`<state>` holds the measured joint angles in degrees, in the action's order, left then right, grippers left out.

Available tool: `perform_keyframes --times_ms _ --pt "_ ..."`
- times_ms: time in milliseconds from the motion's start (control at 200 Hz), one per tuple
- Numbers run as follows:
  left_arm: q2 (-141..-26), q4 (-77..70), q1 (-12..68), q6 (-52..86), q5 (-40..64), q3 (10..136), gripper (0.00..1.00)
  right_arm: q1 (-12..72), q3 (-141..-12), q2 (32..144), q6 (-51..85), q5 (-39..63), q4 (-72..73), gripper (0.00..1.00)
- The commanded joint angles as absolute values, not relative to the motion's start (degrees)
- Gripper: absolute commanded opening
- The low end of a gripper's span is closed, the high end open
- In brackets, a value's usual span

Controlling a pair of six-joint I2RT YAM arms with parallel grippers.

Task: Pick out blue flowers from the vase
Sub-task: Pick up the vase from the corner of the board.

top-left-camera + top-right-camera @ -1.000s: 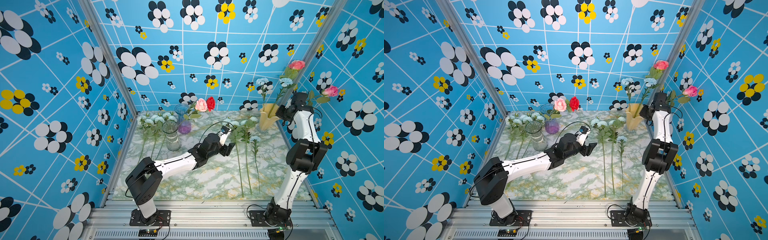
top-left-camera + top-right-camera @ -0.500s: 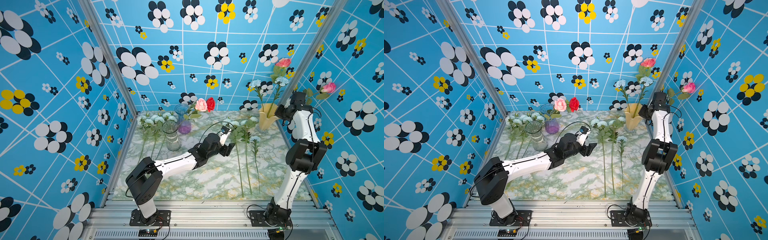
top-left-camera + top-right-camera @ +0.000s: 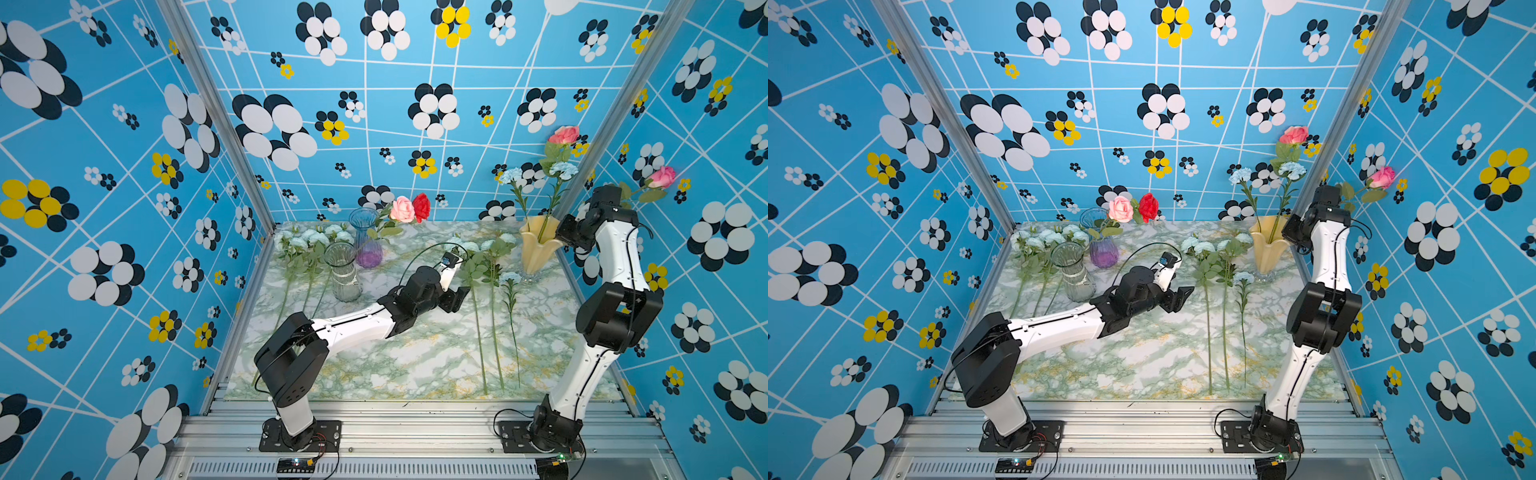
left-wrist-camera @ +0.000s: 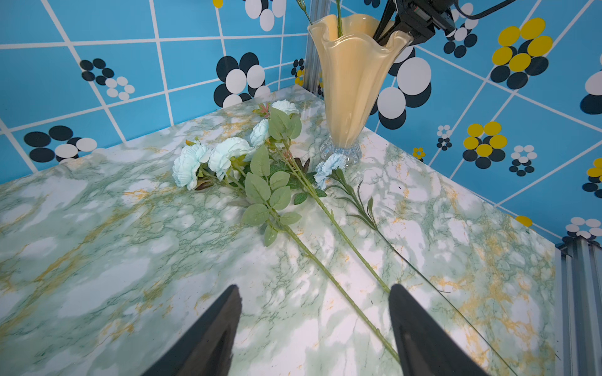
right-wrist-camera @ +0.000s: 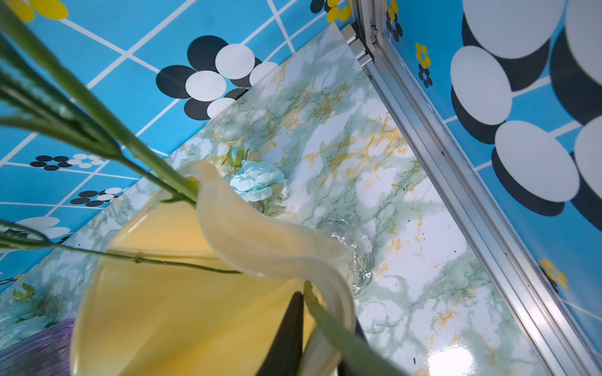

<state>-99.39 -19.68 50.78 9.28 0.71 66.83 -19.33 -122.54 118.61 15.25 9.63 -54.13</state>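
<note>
The right gripper (image 5: 322,312) pinches a green stem (image 5: 342,341) at the rim of the ruffled yellow glass vase (image 5: 247,228). The left gripper (image 4: 314,293) stands spread, empty.

Yellow vase (image 3: 536,249) stems | tall pink rose (image 3: 564,134) and blue flowers (image 3: 564,169) are swaying leftward and dipping | right gripper (image 3: 565,237) and its gripped side pink rose (image 3: 662,176) are shifting slightly.
</note>
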Motion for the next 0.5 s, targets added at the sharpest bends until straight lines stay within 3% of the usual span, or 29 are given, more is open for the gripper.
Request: perform_keyframes --times_ms 0,495 --pt "-99.7 -20.5 50.2 10.1 1.5 67.9 0.74 -19.6 -124.4 108.6 16.7 15.8 -49.3 0.00" --pt "-96.8 -22.8 48.7 10.9 1.1 64.5 0.74 -17.5 -116.7 94.2 17.7 20.6 -46.9 0.00"
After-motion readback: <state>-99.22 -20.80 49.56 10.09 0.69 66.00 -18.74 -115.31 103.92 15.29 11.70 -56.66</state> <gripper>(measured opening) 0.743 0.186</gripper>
